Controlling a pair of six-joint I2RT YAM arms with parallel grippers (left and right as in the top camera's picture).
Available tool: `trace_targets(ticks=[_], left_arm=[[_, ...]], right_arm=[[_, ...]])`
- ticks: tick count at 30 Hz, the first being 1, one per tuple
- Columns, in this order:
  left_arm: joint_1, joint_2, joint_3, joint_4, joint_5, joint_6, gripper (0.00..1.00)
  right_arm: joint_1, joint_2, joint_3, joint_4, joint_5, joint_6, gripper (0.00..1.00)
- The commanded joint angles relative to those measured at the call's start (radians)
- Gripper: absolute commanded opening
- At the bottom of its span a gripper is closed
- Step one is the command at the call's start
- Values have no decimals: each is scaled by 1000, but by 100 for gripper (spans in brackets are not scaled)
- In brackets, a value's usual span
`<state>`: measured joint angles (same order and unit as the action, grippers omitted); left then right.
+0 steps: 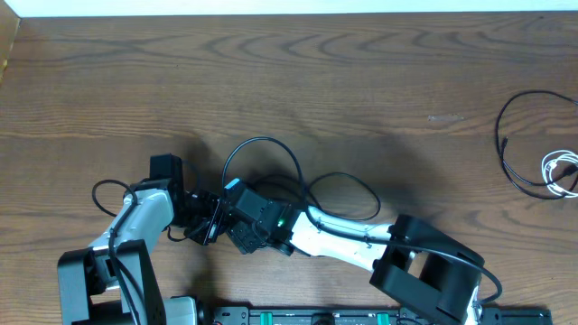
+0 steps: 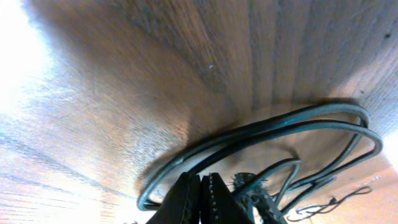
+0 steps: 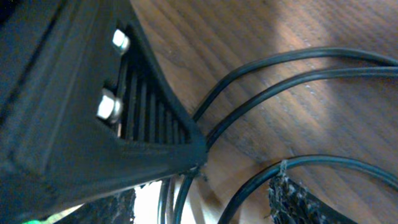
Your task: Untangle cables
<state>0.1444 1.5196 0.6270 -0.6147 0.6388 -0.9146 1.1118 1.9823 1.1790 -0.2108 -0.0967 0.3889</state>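
- Black cable, centre: near parts of its loops hidden under left arm and right arm.
- Right loop and white cable: cut off by right edge; plugs too small to tell.
- Left gripper: fingers cropped at bottom edge; grip on cable unclear.
- Right fingers: cropped, blurred.
- Black housing: blocks left half of right wrist view.

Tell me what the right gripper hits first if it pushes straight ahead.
Probably the tip of the left gripper ahead of the right gripper, then the black cable strands close behind; depth is unclear.
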Motion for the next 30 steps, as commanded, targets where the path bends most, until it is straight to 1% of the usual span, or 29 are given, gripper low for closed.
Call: trace_targets(ticks=[1,2,4,7,11,15,16,17,20,24,30], left_arm=[[-3,-10,30,35,139,-18,8],[-3,-10,30,37,140,-18,8],[-3,-10,30,38,140,-19,8],[-3,-10,30,38,140,-19,8],[-3,-10,30,53,140,-19,8],[-3,-10,30,64,139,-19,8],[-2,-10,30,66,138,-19,8],[2,-10,30,68,135,-19,8],[31,-10,30,73,135,-19,8],[100,-11,30,75,137,-13,8],[197,-12,30,75,140,57,8]], right_arm=[[45,37,-16,-17,-217,-115,66],[45,37,-16,-16,-231,-125,66],[45,37,-16,-19,-224,-137,61],[50,38,-16,-42,-197,-169,60],[66,42,-16,-56,-111,-169,60],[73,54,-16,-68,-43,-169,48],[73,58,-16,-71,-33,-170,43],[73,61,-16,-72,-33,-170,40],[74,66,-16,-74,-33,-169,40],[74,65,-16,-72,-34,-169,46],[72,40,-16,-69,-34,-169,48]])
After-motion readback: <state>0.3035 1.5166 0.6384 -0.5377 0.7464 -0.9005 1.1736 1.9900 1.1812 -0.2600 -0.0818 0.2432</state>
